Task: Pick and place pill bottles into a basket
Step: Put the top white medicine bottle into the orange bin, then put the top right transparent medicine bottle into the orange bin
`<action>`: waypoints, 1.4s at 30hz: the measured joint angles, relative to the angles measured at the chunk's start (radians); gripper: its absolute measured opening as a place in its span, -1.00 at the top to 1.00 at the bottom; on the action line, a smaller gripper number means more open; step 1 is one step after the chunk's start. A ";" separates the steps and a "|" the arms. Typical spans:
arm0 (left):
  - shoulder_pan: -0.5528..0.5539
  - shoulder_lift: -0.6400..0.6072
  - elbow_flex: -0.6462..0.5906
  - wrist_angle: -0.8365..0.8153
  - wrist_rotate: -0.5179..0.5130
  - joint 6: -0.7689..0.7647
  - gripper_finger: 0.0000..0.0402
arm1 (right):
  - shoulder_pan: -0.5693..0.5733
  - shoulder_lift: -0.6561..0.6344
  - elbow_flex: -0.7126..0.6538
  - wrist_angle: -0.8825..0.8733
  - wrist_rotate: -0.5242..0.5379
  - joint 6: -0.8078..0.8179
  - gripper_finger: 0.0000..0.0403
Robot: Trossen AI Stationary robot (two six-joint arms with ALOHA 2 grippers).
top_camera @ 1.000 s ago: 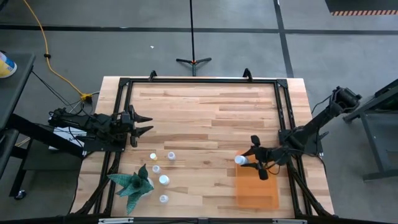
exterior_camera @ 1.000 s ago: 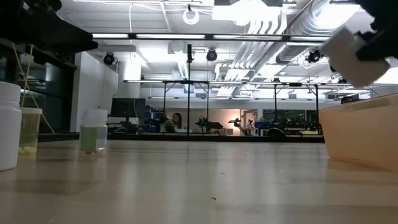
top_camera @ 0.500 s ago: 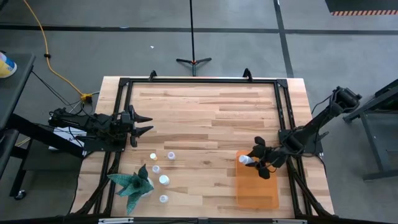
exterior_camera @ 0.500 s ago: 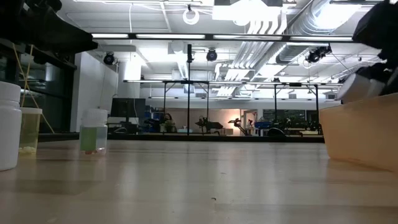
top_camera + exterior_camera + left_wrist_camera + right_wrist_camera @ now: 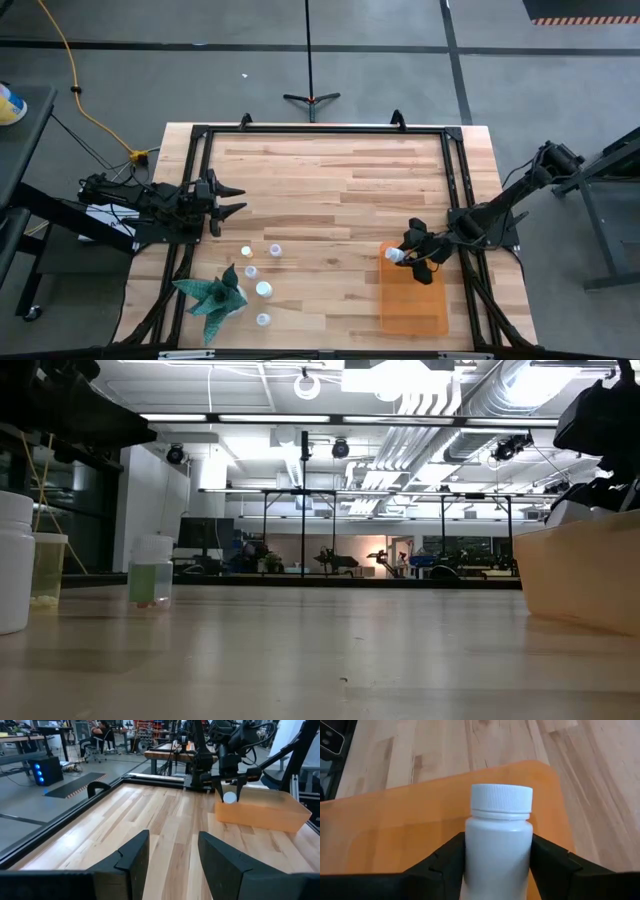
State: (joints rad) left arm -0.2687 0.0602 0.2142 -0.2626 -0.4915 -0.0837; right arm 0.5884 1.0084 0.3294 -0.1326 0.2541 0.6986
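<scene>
My right gripper (image 5: pixel 408 259) is shut on a white pill bottle (image 5: pixel 498 851) with a ribbed white cap. It holds the bottle just above the far left corner of the orange basket (image 5: pixel 412 298). The left wrist view also shows the bottle (image 5: pixel 229 797) over the basket (image 5: pixel 265 812). Several more white bottles (image 5: pixel 263 289) stand upright on their bases at the table's near left, beside a spiky green object (image 5: pixel 212 293). My left gripper (image 5: pixel 238 200) is open and empty at the table's left edge. My right gripper pinches the bottle's white body (image 5: pixel 470 855) between its two fingers (image 5: pixel 445 865), one on each side, below the cap (image 5: pixel 501 797). The fingers come from the table's right, slanting down. The bottle is clear of the basket, its cap end toward the table's left.
A black frame (image 5: pixel 320 130) runs around the wooden table top. In the low view a white bottle (image 5: pixel 14 560) and a translucent one (image 5: pixel 150 570) stand at the left, and the basket wall (image 5: pixel 585 570) is at the right. Bare wood lies in the table's middle.
My right gripper has gone down toward the basket and a little toward the table's right edge, still shut on the bottle. The bottle has dropped from well above the basket wall to just above its rim.
</scene>
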 joint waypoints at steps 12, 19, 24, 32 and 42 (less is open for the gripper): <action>0.000 0.000 0.000 -0.003 0.003 0.000 -0.01 | -0.008 -0.003 0.000 0.040 0.019 -0.042 -0.15; 0.000 0.000 0.000 -0.003 0.003 0.005 -0.01 | -0.059 -0.004 0.000 0.347 0.223 -0.359 -0.13; 0.000 0.000 0.000 -0.003 0.002 0.007 -0.01 | -0.116 -0.001 0.000 0.599 0.283 -0.611 -0.13; 0.000 0.000 0.000 -0.003 0.002 0.011 -0.01 | -0.338 0.044 0.000 0.704 -0.031 -0.675 -0.05; 0.000 0.001 0.000 -0.005 -0.001 0.027 -0.01 | -0.521 0.325 0.058 0.964 -0.277 -0.745 -0.05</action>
State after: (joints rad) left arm -0.2685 0.0608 0.2146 -0.2672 -0.4927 -0.0572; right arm 0.0675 1.3336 0.3869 0.8312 -0.0225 -0.0467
